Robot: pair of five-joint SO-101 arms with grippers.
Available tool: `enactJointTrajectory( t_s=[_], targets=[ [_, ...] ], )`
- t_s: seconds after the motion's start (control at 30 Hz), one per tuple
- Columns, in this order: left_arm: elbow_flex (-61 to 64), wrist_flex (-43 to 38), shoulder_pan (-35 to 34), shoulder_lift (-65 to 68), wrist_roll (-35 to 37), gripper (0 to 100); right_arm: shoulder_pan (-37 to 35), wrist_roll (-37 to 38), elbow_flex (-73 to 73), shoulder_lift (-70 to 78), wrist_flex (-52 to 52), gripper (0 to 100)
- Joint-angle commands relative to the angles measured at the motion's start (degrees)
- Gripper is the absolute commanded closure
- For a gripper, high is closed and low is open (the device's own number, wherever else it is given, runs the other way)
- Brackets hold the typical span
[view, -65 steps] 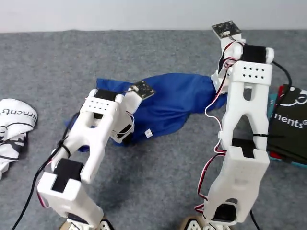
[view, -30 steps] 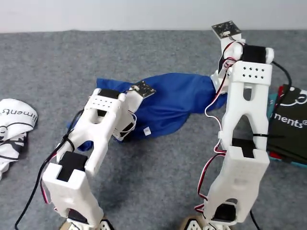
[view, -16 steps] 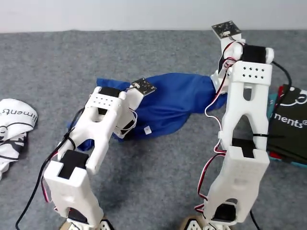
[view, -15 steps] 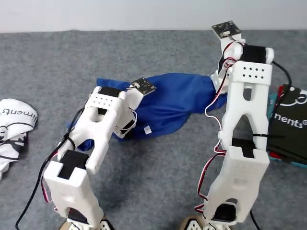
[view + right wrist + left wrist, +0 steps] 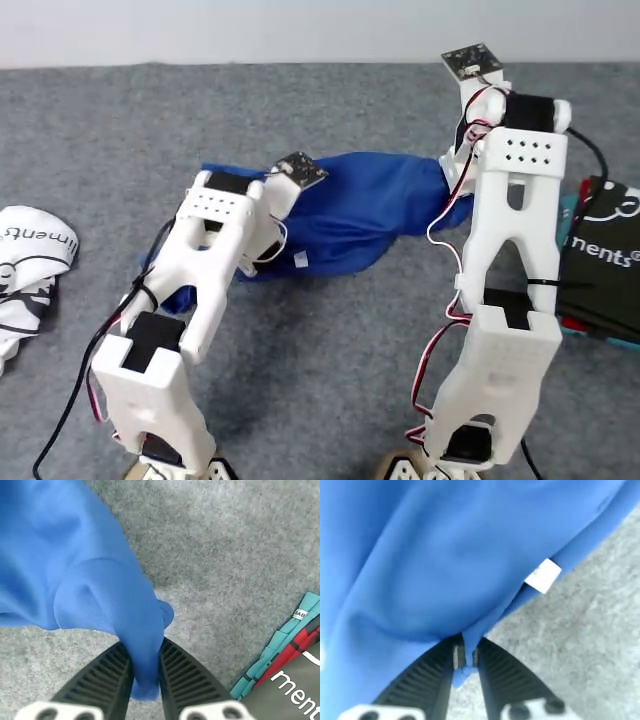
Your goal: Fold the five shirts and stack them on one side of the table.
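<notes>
A blue shirt (image 5: 355,215) lies mostly on the grey table between both arms. My left gripper (image 5: 465,657) is shut on a pinched fold of the blue shirt (image 5: 420,570), whose white label (image 5: 542,575) hangs at its edge. My right gripper (image 5: 145,672) is shut on a bunched corner of the blue shirt (image 5: 75,565) at its other end. In the high view the left arm (image 5: 215,240) holds the shirt's near-left part and the right arm (image 5: 510,190) its right end.
A crumpled white shirt (image 5: 30,265) lies at the table's left edge. A stack of folded shirts (image 5: 605,265), black on top with red and teal below, sits at the right edge, and the stack's edges (image 5: 282,655) lie close beside the right gripper.
The left arm has moved its held fold of the blue shirt a little away from the front edge. The right arm has kept still.
</notes>
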Motion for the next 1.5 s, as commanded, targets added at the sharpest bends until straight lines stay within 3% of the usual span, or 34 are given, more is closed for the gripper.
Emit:
enactJointTrajectory(
  t_s=[0.0,0.2,0.33,0.63,0.77,0.97,1.07,1.23,1.47],
  targets=[
    [-5.8,4.0,-0.3,-9.8,0.4,99,2.7,-0.2,-0.7,-1.2,1.4,98.9],
    [-7.5,8.0,-2.1,-25.4,0.4,99,5.0,1.6,-4.9,-5.8,4.3,98.9],
    [-7.5,8.8,-7.9,-33.7,0.1,99,5.0,5.1,-7.8,-10.2,4.3,98.9],
    [-7.5,8.8,-19.5,-45.2,-11.3,99,6.7,7.6,-8.6,-16.8,2.8,98.9],
    [-7.5,9.6,-22.2,-48.0,-13.1,99,6.8,7.3,-8.6,-19.1,0.6,98.9],
    [-6.6,19.3,-22.0,-50.0,-18.1,98,3.9,7.6,-8.6,-20.1,3.1,98.9],
    [-2.8,19.5,-22.4,-50.6,-19.6,98,2.5,7.3,-8.4,-20.1,3.8,98.9],
    [5.2,19.4,-21.1,-53.8,-20.0,86,0.9,7.2,-8.3,-20.0,3.9,98.9],
    [16.0,19.2,-14.6,-57.1,-20.0,89,1.0,7.2,-8.2,-19.9,4.4,98.9]
  ],
)
